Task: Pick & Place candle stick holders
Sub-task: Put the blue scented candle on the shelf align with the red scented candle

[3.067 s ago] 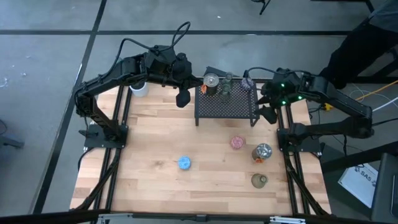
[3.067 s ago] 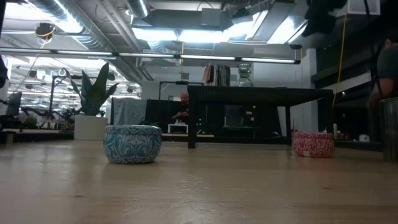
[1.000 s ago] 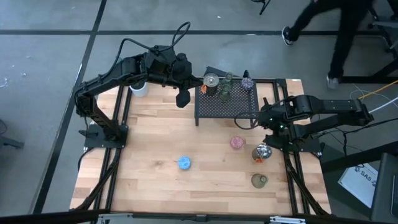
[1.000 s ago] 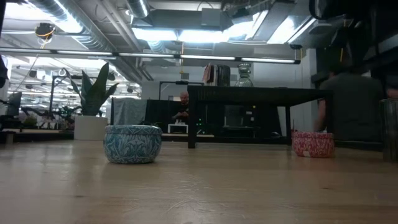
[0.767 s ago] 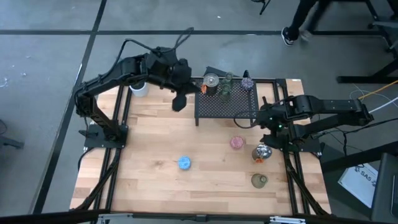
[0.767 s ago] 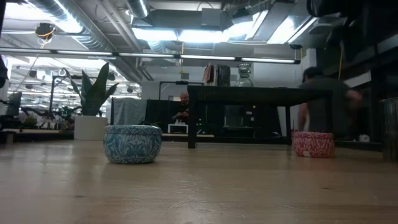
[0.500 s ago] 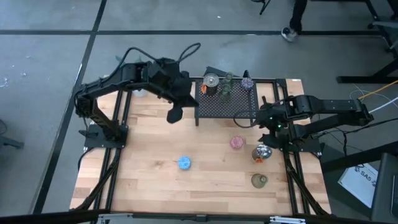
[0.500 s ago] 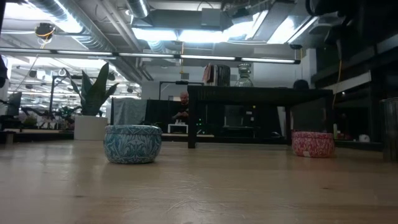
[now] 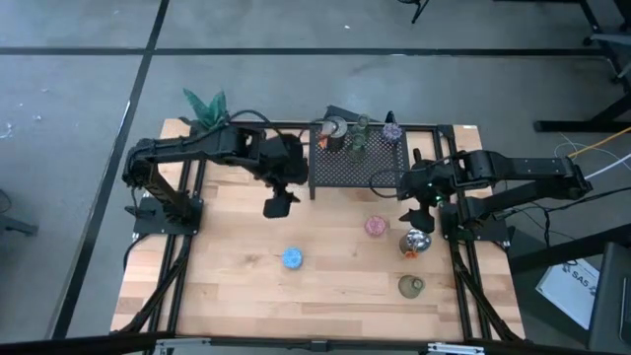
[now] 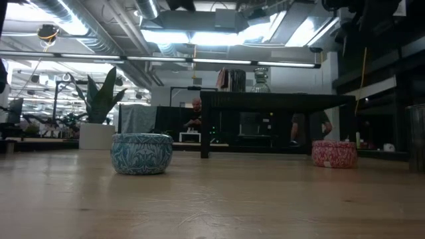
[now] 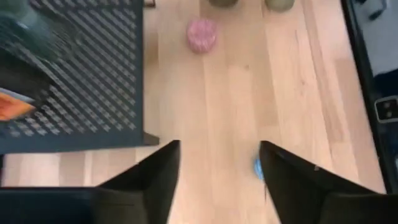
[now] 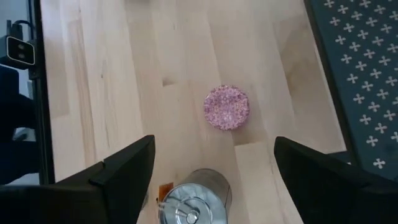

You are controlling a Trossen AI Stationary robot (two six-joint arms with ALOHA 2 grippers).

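Candle stick holders — four on the table: blue holder, pink holder, silvery holder, olive holder.

Two matte black jointed arms with black cables looping off them; the right arm shows small green lights near its wrist.

Your wooden tabletop carries a black mesh rack at its far edge, with a potted green plant at the far left corner. In front of the rack you have a blue holder, a pink holder, a silvery holder and an olive-green holder, all apart.
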